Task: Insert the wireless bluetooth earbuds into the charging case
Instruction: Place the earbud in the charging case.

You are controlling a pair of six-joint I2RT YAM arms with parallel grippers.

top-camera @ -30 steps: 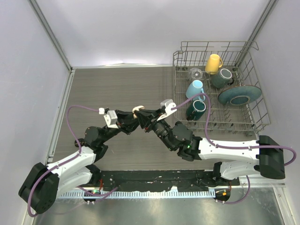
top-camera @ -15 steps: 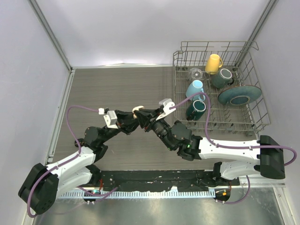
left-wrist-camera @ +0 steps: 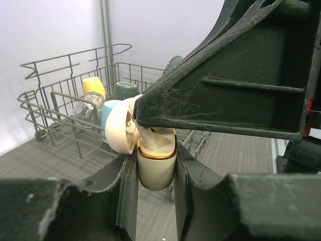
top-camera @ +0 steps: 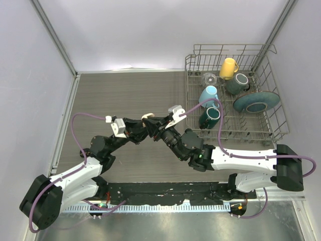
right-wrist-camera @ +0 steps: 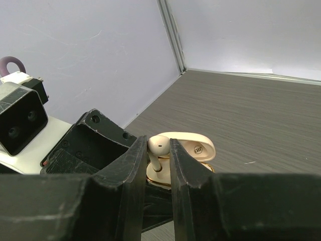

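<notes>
On charging case [right-wrist-camera: 186, 142] lid, illegible logo [right-wrist-camera: 199, 149], right end effector [right-wrist-camera: 158, 151] pinching earbud [right-wrist-camera: 159, 144]

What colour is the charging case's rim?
Gold rim on a cream case; best in left wrist view.

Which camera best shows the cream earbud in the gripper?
Right wrist: the cream earbud is plainly pinched in the right gripper just above the open case. Left wrist shows mainly the case, with the earbud largely hidden. The top view shows only a cream speck.
</notes>
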